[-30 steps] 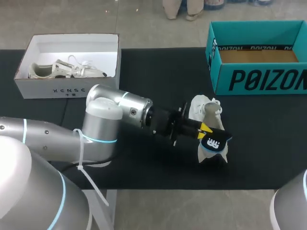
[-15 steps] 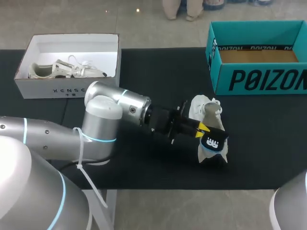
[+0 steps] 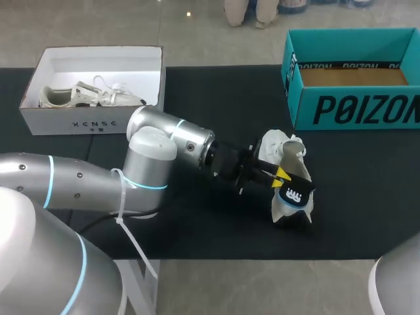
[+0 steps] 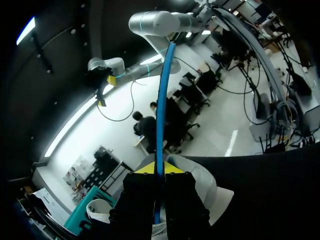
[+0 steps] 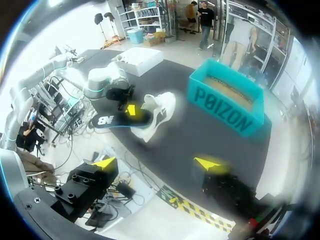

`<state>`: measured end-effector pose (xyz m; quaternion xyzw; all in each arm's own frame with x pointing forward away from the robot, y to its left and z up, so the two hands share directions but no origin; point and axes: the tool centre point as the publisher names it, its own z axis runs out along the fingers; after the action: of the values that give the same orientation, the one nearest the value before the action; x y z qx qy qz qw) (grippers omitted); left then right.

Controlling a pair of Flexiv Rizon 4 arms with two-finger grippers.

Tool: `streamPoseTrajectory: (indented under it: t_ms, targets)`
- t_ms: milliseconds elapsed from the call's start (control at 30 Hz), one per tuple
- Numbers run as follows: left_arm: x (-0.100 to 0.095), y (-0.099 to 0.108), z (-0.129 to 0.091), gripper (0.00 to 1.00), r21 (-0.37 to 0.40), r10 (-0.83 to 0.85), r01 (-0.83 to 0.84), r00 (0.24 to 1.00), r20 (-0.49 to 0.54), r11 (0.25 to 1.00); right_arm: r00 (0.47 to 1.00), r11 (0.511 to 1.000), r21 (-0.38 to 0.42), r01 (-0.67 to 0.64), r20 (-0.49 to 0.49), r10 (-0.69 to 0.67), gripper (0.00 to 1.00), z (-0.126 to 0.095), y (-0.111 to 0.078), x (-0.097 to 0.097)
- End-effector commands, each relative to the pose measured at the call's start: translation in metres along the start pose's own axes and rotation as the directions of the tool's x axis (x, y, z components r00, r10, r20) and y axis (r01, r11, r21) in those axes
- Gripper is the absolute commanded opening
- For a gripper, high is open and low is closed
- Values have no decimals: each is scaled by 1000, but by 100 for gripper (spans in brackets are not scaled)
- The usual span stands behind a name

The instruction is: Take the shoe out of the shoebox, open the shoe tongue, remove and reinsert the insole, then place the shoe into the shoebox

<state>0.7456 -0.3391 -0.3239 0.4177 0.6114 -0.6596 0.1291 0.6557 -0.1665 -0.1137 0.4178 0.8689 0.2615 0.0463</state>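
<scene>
Black with a blue edge, the insole [image 3: 293, 192] stands on its side in my left hand [image 3: 280, 177], whose fingers are clamped on it from both sides. The left wrist view shows it as a thin blue line between the yellow tips. It hangs over the near end of the white shoe [image 3: 272, 146], which rests on the dark tabletop [image 3: 197, 92] right of the middle, near the teal shoebox [image 3: 354, 108] but apart from it. My right hand [image 5: 157, 164] hangs off the near right edge of the tabletop, fingers apart and holding nothing.

I cannot tell whether the insole is leaving the shoe or going back in. If it is going in, it should be turned flat and its front end fed under the tongue, then slid along the sole. A thin insole will likely buckle if pushed hard from its far end. Nothing holds the shoe, so it may tip or skate. The right hand could steady its heel.
</scene>
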Motion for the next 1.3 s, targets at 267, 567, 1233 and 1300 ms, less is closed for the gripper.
streamPoseTrajectory:
  t_ms: [267, 567, 1233, 1300]
  targets:
    - [-8, 18, -12, 0, -78, 11, -17, 997, -80, 997, 1000, 999, -36, 0, 10, 0, 100, 1, -9, 4]
    - [-1, 37, -10, 0, -144, 63, -86, 986, -155, 986, 1000, 999, -36, 0, 10, 0, 100, 1, -9, 4]
    - [-11, 48, -21, 73, -243, 150, -167, 985, -88, 955, 1000, 999, -36, 0, 10, 0, 100, 1, -9, 4]
    - [-13, 44, -21, 53, -242, 155, -171, 984, -85, 955, 1000, 999, -36, 0, 10, 0, 100, 1, -9, 4]
